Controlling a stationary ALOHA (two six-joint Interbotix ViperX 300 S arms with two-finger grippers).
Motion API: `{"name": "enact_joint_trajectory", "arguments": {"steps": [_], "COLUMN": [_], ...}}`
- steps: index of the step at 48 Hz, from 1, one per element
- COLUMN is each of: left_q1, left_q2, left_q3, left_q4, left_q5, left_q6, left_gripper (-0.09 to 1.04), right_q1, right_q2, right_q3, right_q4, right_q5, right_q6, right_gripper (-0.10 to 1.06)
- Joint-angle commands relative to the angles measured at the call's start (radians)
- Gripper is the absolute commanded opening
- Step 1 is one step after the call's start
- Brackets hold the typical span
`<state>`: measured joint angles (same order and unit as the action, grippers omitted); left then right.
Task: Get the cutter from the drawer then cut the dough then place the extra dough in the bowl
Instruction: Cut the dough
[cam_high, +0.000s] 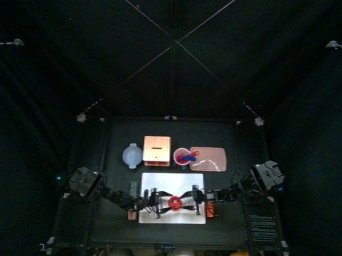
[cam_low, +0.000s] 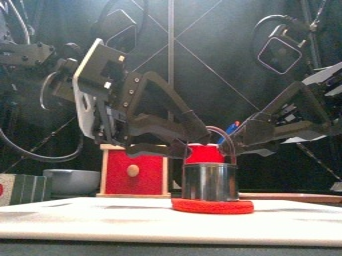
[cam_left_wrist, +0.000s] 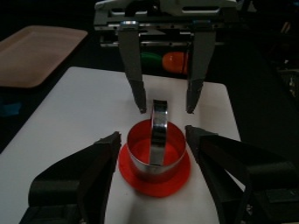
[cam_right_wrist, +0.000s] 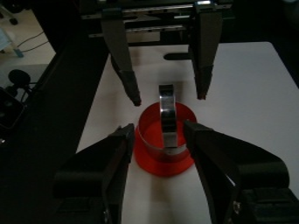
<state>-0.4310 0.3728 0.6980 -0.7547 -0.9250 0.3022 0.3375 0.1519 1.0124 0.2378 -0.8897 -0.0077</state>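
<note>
The round metal cutter (cam_low: 210, 182) stands on the flat red dough (cam_low: 211, 208) in the middle of the white cutting board (cam_high: 158, 182). In the left wrist view my left gripper (cam_left_wrist: 155, 138) is open, its jaws on either side of the cutter (cam_left_wrist: 156, 144) and dough (cam_left_wrist: 152, 175). My right gripper (cam_right_wrist: 162, 129) comes from the opposite side, also open, with the cutter (cam_right_wrist: 167, 122) between its jaws. The cutter's flat metal handle stands upright. From above, both grippers meet over the dough (cam_high: 175, 205).
Behind the board stand the blue-grey bowl (cam_high: 131, 155), the wooden box with a red drawer front (cam_high: 158, 150) and the pink tray (cam_high: 214, 160) with the red cup (cam_high: 187, 155) holding toy knives.
</note>
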Motion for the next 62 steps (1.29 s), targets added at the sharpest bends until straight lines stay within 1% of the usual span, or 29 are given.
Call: {"name": "enact_joint_trajectory", "arguments": {"steps": [1,11,17,25,30,38,43,62], "left_q1": [0.002,0.006,0.006,0.006,0.006,0.006,0.006,0.017], "left_q2": [-0.011,-0.011,-0.011,-0.012,-0.015,-0.014,-0.015,-0.026], "left_q3": [-0.018,-0.023,-0.025,-0.026,-0.026,-0.026,-0.026,-0.015], "left_q4": [0.003,0.003,0.003,0.005,0.008,0.012,0.011,0.021], "left_q5": [0.003,0.006,0.011,0.035,0.037,0.043,0.044,0.046], "left_q6": [0.0,0.0,0.0,0.0,0.0,0.0,0.002,0.005], "left_gripper": [0.94,0.94,0.93,0.89,0.85,0.81,0.79,0.68], "right_q1": [0.003,-0.002,-0.003,-0.003,-0.005,-0.018,-0.021,-0.046], "right_q2": [-0.037,-0.037,-0.038,-0.037,-0.037,-0.028,-0.017,-0.005], "right_q3": [-0.018,-0.028,-0.031,-0.035,-0.04,-0.04,-0.038,-0.038], "right_q4": [0.011,0.028,0.021,0.018,0.023,0.017,0.018,0.021], "right_q5": [0.023,0.052,0.058,0.06,0.06,0.06,0.061,0.061], "right_q6": [-0.008,-0.008,-0.02,-0.032,-0.037,-0.037,-0.037,-0.037], "right_gripper": [0.84,0.84,0.84,0.81,0.78,0.67,0.62,0.61]}}
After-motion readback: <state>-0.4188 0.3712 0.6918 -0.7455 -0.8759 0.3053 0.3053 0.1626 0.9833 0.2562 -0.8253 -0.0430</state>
